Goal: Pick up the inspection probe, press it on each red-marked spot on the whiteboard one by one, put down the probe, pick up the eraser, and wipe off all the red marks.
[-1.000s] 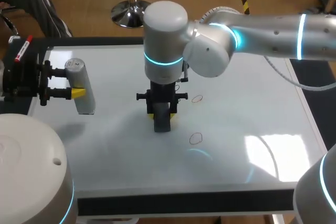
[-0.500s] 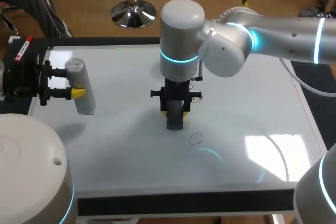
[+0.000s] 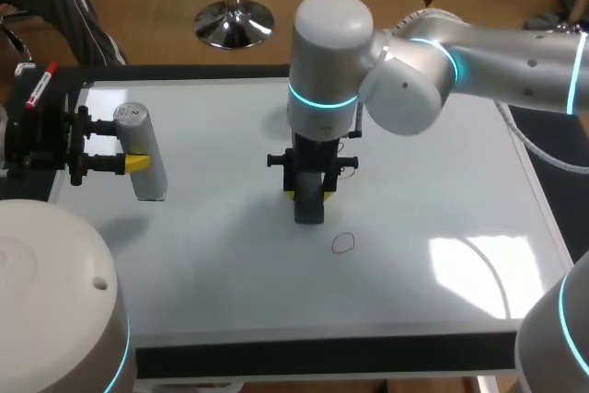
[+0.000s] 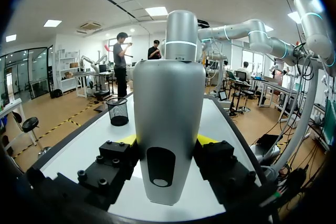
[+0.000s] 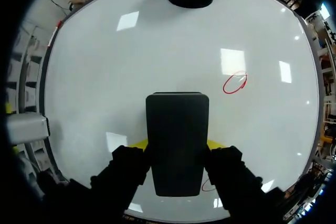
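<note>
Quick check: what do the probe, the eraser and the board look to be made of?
The probe has a smooth satin grey shell with soft highlights, so it is likely painted metal or moulded plastic; I cannot tell which. The eraser is a matte black block with rounded corners and no shine, probably plastic or dense foam. The whiteboard is a glossy white coated panel that mirrors the ceiling lights.

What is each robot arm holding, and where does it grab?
Left end effector grips the probe at its middle; right end effector grips the eraser by its sides.
</note>
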Robot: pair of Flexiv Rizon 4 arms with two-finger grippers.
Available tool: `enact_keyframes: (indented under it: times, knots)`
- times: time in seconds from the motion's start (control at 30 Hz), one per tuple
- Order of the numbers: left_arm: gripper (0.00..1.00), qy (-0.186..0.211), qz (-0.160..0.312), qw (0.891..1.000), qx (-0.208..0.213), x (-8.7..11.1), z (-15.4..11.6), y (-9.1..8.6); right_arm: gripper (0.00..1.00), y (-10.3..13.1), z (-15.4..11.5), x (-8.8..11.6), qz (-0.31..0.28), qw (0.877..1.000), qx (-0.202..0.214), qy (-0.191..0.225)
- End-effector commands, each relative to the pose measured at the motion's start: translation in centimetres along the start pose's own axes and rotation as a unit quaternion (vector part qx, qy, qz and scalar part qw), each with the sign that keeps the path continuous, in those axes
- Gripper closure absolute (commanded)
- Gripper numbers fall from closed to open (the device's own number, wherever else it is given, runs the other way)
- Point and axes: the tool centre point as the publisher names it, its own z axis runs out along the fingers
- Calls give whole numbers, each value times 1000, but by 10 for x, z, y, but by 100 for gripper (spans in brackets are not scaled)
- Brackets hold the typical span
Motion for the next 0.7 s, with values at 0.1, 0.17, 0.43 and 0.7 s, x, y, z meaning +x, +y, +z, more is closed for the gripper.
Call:
enact_keyframes:
  times: [0.1, 0.17, 0.43, 0.7]
  knots:
    - [100, 0, 1, 1000, 1, 0, -1, 0, 100, -5, -22, -9, 1, 1000, -9, -6]
    - [100, 0, 1, 1000, 1, 0, -1, 0, 100, -7, -25, -11, 1, 1000, -11, -11]
    - [100, 0, 1, 1000, 1, 0, -1, 0, 100, -15, -38, -17, 1, 1000, -21, -17]
    - [100, 0, 1, 1000, 1, 0, -1, 0, 100, -20, -45, -43, 15, 999, -23, -38]
